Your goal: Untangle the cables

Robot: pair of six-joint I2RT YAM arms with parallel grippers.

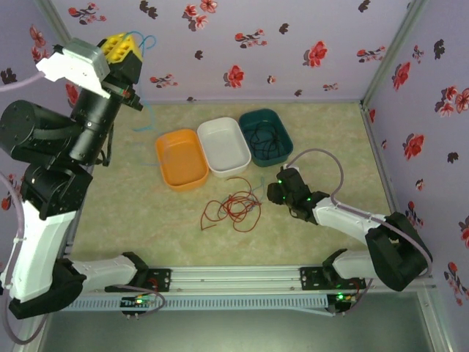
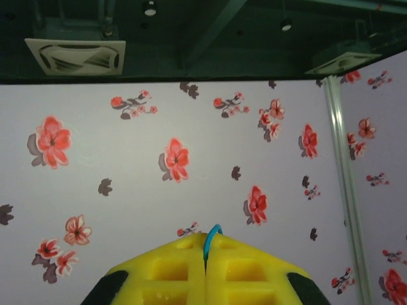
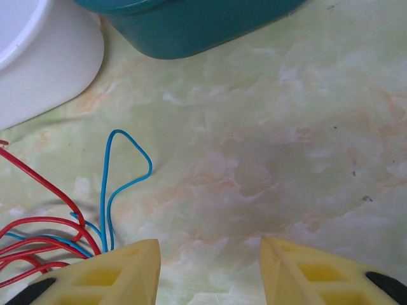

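The left tool (image 1: 123,45) is raised high at the far left of the cell, and its yellow fingers (image 2: 254,270) are pressed together on a blue cable (image 2: 213,232). In the left wrist view a small bend of that cable pokes out of the seam between them, against the flowered wall (image 2: 191,127). From above, the blue cable (image 1: 146,40) curls just past the fingertips and a thin strand of it hangs down toward the desk (image 1: 330,147) to the left of the trays. The right tool (image 1: 277,189) sits low over the desk near the middle, with its two yellow fingers (image 3: 121,270) apart and only bare marbled desk (image 3: 286,146) between them. They hold nothing. Just beside its left finger lies a blue loop (image 3: 108,184), standing up out of the edge of the red cables (image 3: 38,235). It cannot be told whether this loop belongs to the strand held by the left tool. In the top view the red cables (image 1: 234,209) lie as a loose tangle on the desk, just left of the right tool and in front of the trays. Three trays stand in a row beyond the tangle: an orange tray (image 1: 179,158) on the left, a white tray (image 1: 223,143) in the middle and a teal tray (image 1: 249,121) on the right. Thin dark cables (image 1: 265,143) are coiled inside the teal tray. The right wrist view catches the near corners of the white tray (image 3: 38,57) and the teal tray (image 3: 191,25).
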